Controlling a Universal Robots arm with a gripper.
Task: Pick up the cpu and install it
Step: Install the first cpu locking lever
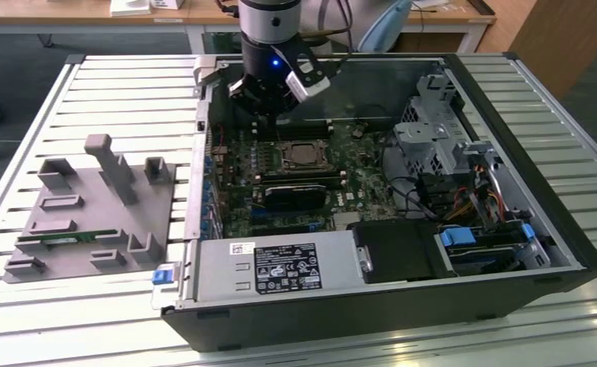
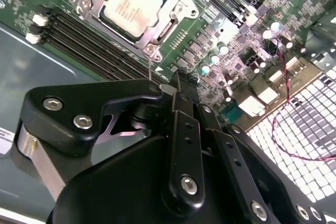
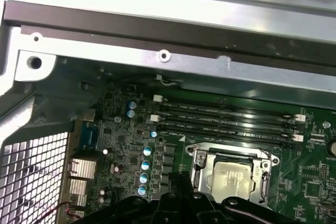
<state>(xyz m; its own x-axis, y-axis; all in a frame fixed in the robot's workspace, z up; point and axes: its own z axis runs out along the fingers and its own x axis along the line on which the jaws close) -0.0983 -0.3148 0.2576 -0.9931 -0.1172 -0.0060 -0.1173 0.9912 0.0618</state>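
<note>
CPU seated in socket, claw above the board

CPU: item one on your list. You will find it lying flat inside the metal frame of the motherboard socket, silvery top up, seen in both wrist views and in the exterior view. It sits just ahead of and below the claw, close but apart from it.

Claw: black linkage fingers drawn together to a narrow point, nothing between them. It hangs over the board beside the socket frame, not touching the chip. In the exterior view the arm stands over the far end of the open computer case.

Memory slots: a row of long dark slots just beyond the socket, on the side away from the claw.

Grey fixture tray: on the slatted table, well apart from the claw, outside the case; a thin green memory stick lies in it.

Status, as judged: you may count pickup and placement as done, since the chip rests in the socket and the claw is empty. Whether the retention frame is latched you cannot tell from these views; that check is what remains.
</note>
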